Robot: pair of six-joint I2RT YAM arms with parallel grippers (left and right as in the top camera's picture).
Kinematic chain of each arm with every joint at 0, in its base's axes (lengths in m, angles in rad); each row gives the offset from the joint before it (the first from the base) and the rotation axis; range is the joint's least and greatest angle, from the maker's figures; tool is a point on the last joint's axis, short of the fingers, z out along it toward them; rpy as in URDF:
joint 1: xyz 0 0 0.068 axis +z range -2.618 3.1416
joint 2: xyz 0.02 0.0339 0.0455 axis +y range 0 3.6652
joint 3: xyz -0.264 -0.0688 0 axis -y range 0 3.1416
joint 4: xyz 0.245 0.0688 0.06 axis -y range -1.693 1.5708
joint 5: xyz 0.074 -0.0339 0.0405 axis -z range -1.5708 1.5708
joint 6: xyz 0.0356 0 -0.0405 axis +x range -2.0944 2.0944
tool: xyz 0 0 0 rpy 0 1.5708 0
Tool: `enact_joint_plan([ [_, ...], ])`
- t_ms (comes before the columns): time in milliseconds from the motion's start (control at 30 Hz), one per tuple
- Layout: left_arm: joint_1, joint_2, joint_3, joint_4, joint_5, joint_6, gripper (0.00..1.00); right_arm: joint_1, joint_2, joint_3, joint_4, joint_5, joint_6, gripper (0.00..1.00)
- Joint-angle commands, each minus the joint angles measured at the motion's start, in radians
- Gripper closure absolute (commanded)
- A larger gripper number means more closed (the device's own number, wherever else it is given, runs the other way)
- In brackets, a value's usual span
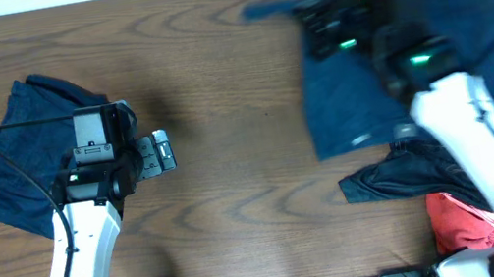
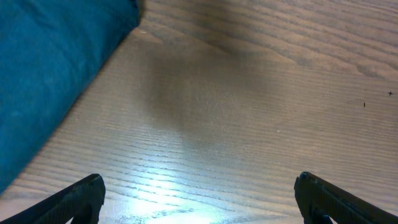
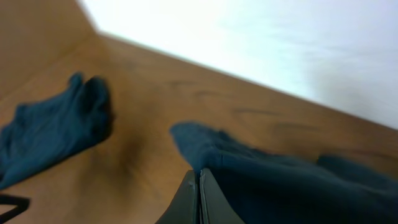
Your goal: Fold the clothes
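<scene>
Overhead, at the left of the wooden table point(image 1: 218, 83), a folded navy garment point(image 1: 17, 160) lies partly under the left arm's wrist. The left gripper point(image 1: 162, 153) points right, just beside that garment and over bare wood. In the left wrist view its two black fingers point(image 2: 78, 198) stand wide apart at the bottom corners with nothing between them, and the garment's edge fills the upper left corner, clear of both fingers.

Right of centre a larger blue garment point(image 1: 450, 37) is spread across the upper right of the table, with the right arm reaching over it towards the far edge; this part of the overhead picture is blurred. In the right wrist view the right gripper point(image 3: 199, 190) has its fingers pressed together, clamped on the near edge of the blue garment, whose cloth runs off to the right.

Below it lie a crumpled dark garment point(image 1: 397, 174) and, nearest the right front corner, a red garment point(image 1: 459, 219), touching each other.
</scene>
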Motion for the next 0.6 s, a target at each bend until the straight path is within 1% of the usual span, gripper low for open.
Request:
enact_joint_plan([
  [0,0.005,-0.001,0.015,0.0,0.0,-0.006,0.02,0.122,0.094,-0.004,0.069,0.099,0.042,0.98],
  [67,0.005,-0.001,0.015,0.001,0.018,-0.006,0.02,0.172,0.153,-0.004,0.138,0.132,0.075,0.92],
  [100,0.005,-0.001,0.015,0.001,0.033,-0.006,0.02,0.187,0.177,-0.003,0.16,0.15,0.081,0.84],
  [133,0.005,-0.001,0.015,0.001,0.058,-0.006,0.02,0.199,0.198,-0.003,0.173,0.177,0.085,0.75],
  [233,0.005,-0.001,0.014,0.001,0.144,-0.006,0.02,0.202,0.221,-0.003,0.156,0.262,0.103,0.42],
  [300,0.003,-0.001,0.014,0.001,0.201,-0.006,0.02,0.181,0.21,-0.003,0.108,0.337,0.102,0.39],
  [400,-0.013,-0.001,0.014,0.001,0.281,-0.006,0.02,0.126,0.162,-0.003,0.001,0.443,0.103,0.3],
  [433,-0.026,0.0,0.014,0.001,0.302,-0.013,0.02,0.1,0.139,-0.003,-0.043,0.469,0.103,0.29],
  [500,-0.057,0.002,0.011,0.002,0.307,-0.058,0.02,0.043,0.093,-0.003,-0.128,0.49,0.102,0.27],
  [567,-0.101,0.013,0.006,0.005,0.307,-0.128,0.02,-0.023,0.049,-0.003,-0.212,0.489,0.103,0.26],
])
